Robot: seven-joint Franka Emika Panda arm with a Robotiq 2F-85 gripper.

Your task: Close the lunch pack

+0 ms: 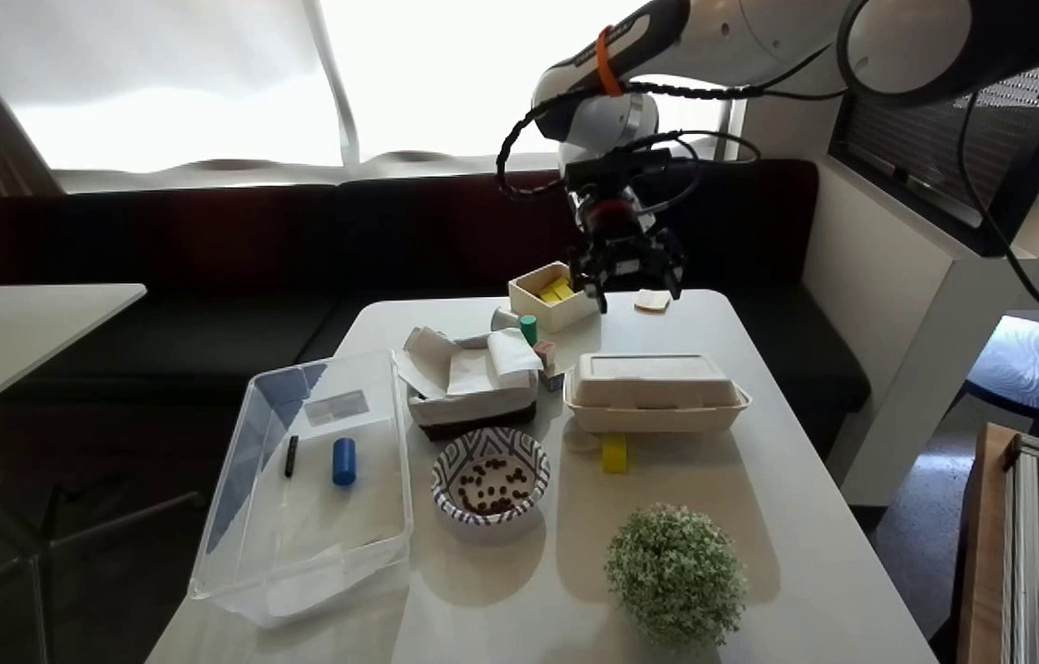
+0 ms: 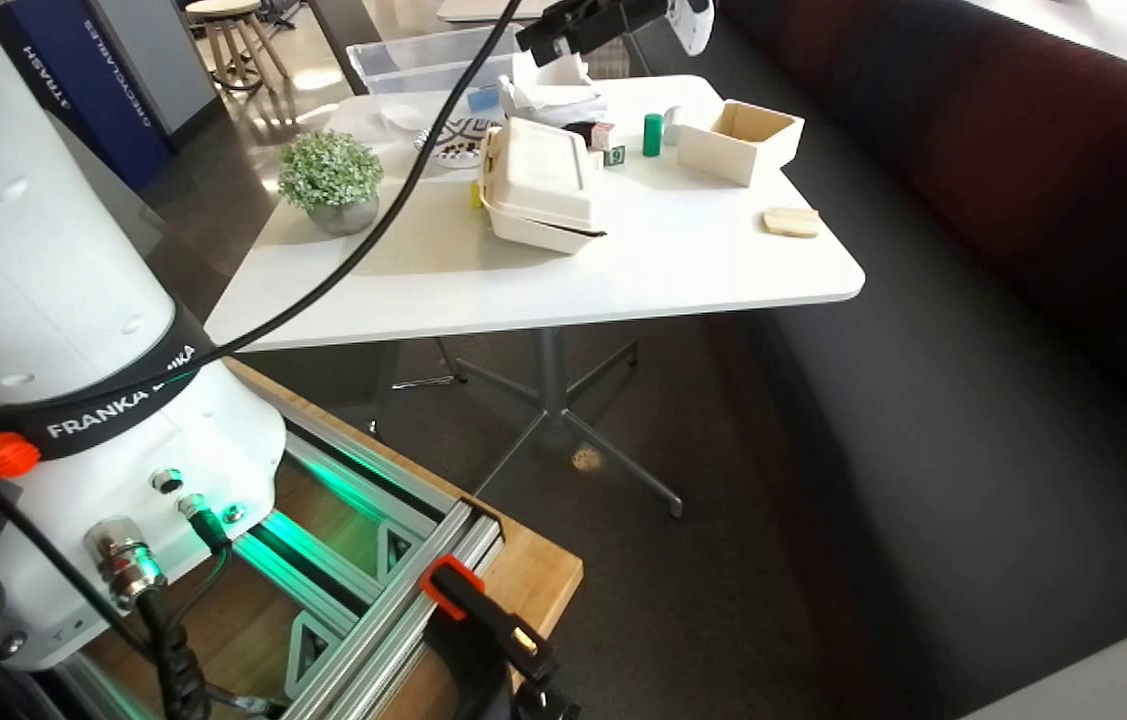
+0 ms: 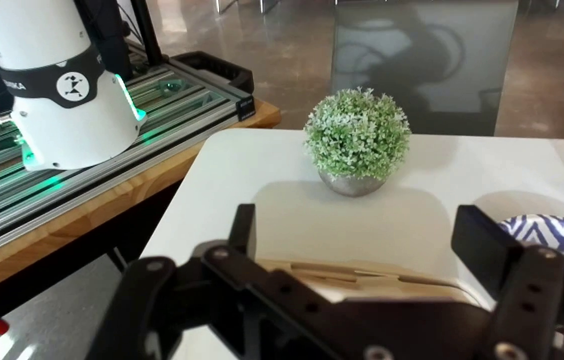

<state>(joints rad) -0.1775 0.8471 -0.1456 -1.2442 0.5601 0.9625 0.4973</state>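
Observation:
The cream-white lunch pack [image 1: 653, 397] stands on the table in both exterior views. Its lid is down over the base; in an exterior view [image 2: 543, 185] a narrow dark gap shows between lid and base at the near corner. In the wrist view only part of the pack's hinge-like edge [image 3: 387, 281] shows; the gripper body hides the rest. My gripper [image 1: 637, 288] is open and empty, raised above the table and apart from the pack. Its two fingers stand wide apart in the wrist view [image 3: 357, 227]. It also shows at the top of an exterior view [image 2: 553, 45].
A potted plant [image 1: 676, 576], a patterned bowl [image 1: 491, 475] and a yellow block [image 1: 614, 453] are near the pack. A paper-lined basket [image 1: 473, 406], a clear bin [image 1: 335, 553], a wooden box [image 1: 565, 314], a green cylinder [image 1: 528, 329] and a flat pale piece [image 2: 791, 222] also stand there.

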